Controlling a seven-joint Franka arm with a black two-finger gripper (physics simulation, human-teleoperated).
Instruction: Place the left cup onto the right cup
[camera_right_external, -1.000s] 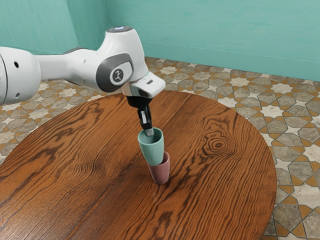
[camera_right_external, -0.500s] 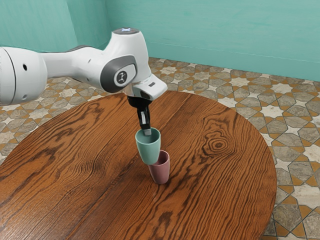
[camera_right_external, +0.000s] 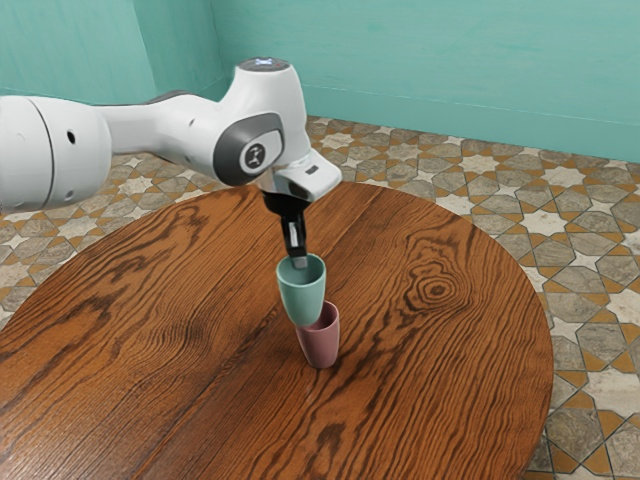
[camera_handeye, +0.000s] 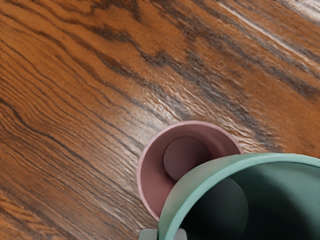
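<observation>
A plain teal wall (camera_right_external: 450, 50) backs a floor (camera_right_external: 580, 250) of patterned tiles, stars and octagons in beige, grey and rust. On it stands a round wooden table (camera_right_external: 150, 380), glossy reddish brown with bold dark grain and a ringed knot toward its right side; in the wrist view the same grain runs in long wavy streaks across the table (camera_handeye: 75, 100). The white arm (camera_right_external: 150, 135), smooth and rounded with grey joint caps, comes in from the exterior view's left and bends down over the table's middle. Below it the teal cup (camera_right_external: 301, 290), a smooth tapered tumbler without a handle, hangs tilted, its base at the left part of the pink cup's mouth; whether the two touch cannot be told. The pink cup (camera_right_external: 320, 345), the same tapered shape in a dusty matte rose, stands upright on the wood near the table's centre. From the wrist, the teal cup (camera_handeye: 240, 200) covers part of the pink cup (camera_handeye: 155, 175), whose round inner floor shows. The slim black gripper (camera_right_external: 297, 260) pinches the teal cup's far rim, fingers clamped on its thin wall.
</observation>
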